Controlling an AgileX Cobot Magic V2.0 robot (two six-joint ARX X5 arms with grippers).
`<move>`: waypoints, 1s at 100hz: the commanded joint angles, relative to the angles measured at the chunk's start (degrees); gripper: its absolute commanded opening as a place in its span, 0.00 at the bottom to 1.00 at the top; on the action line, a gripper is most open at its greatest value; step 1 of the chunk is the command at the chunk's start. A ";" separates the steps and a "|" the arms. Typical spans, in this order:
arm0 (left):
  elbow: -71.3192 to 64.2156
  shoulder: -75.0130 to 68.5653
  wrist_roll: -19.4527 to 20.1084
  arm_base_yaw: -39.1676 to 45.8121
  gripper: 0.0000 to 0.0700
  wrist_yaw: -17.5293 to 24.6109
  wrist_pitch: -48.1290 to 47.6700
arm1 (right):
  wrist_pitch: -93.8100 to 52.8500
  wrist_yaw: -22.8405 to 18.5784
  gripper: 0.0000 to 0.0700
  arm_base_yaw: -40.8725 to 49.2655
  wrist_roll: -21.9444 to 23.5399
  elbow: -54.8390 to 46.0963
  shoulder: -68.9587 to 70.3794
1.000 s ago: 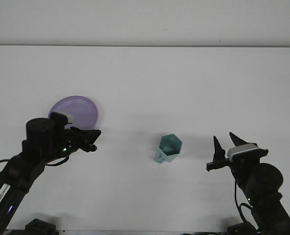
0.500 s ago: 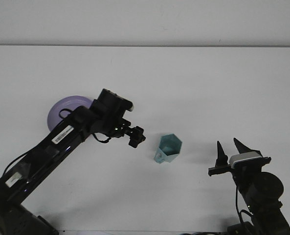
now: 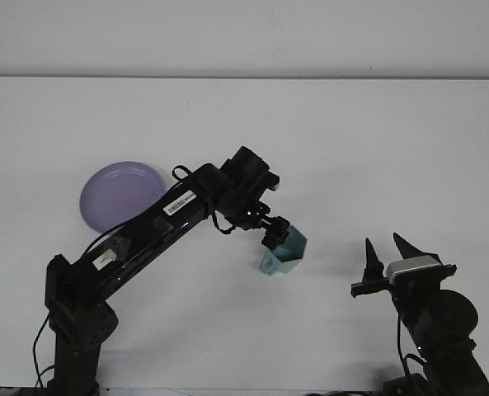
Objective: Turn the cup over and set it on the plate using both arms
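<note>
White tabletop (image 3: 351, 148) beneath purple plate (image 3: 120, 194), teal cup (image 3: 287, 252) at left gripper (image 3: 275, 234), jaws unreadable; right gripper (image 3: 388, 257) jaws spread.

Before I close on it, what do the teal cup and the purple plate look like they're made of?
The cup looks like hard plastic: flat teal colour, crisp faceted walls, matte with no glassy glints, though glazed ceramic can't be ruled out. The plate also reads as plastic or melamine: even lilac colour, with a soft sheen across its face. The left tool is at the cup's rim.
</note>
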 commanded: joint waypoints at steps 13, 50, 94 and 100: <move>2.45 5.84 0.85 -1.86 0.67 -1.73 -1.20 | 0.28 0.17 0.49 0.11 0.66 0.13 0.17; 2.45 9.94 2.34 -2.84 0.12 -1.92 0.17 | -0.28 0.20 0.49 0.11 0.79 0.13 0.17; 11.82 9.64 4.74 -0.96 0.02 -4.96 -7.82 | -0.61 0.20 0.49 0.11 0.79 0.13 0.17; 13.84 9.51 4.83 -0.02 0.02 -4.98 -9.68 | -0.61 0.20 0.49 0.11 0.79 0.13 0.17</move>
